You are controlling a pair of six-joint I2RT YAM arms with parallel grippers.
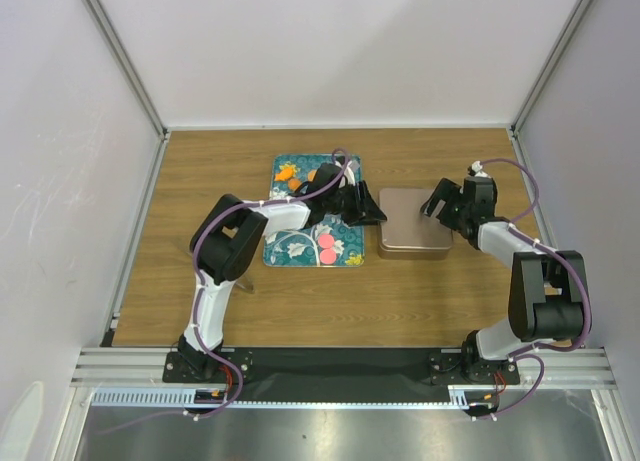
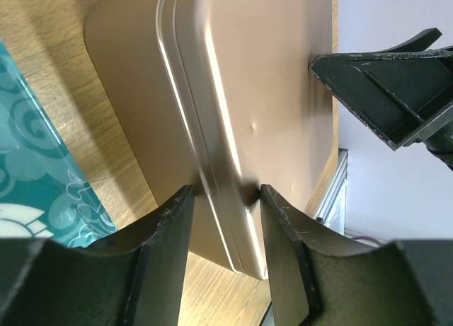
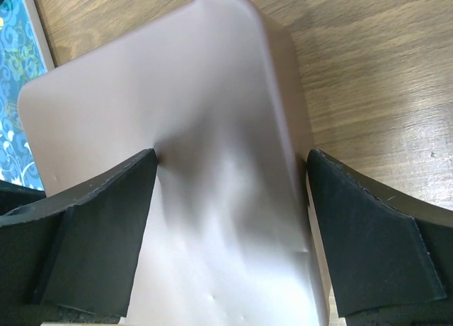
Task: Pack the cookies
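Note:
Two pink cookies [image 1: 326,247] lie on the teal floral tray [image 1: 290,249], with an orange one [image 1: 294,185] farther back, partly hidden by my left arm. A closed rose-brown tin [image 1: 415,236] sits right of the tray. My left gripper [image 1: 372,213] [image 2: 226,193] is at the tin's [image 2: 269,92] left edge. It is open, one tip beside the wall and the other over the lid, with the rim between them. My right gripper [image 1: 440,203] [image 3: 232,156] stands wide open at the right end of the tin [image 3: 177,85], with one fingertip over the lid and the other beside the wall.
The tray's corner [image 2: 28,156] [image 3: 18,71] lies close to the tin's left side. A right finger [image 2: 382,92] shows across the tin in the left wrist view. Bare wood [image 1: 330,301] lies in front of the tray and tin. White walls enclose the table.

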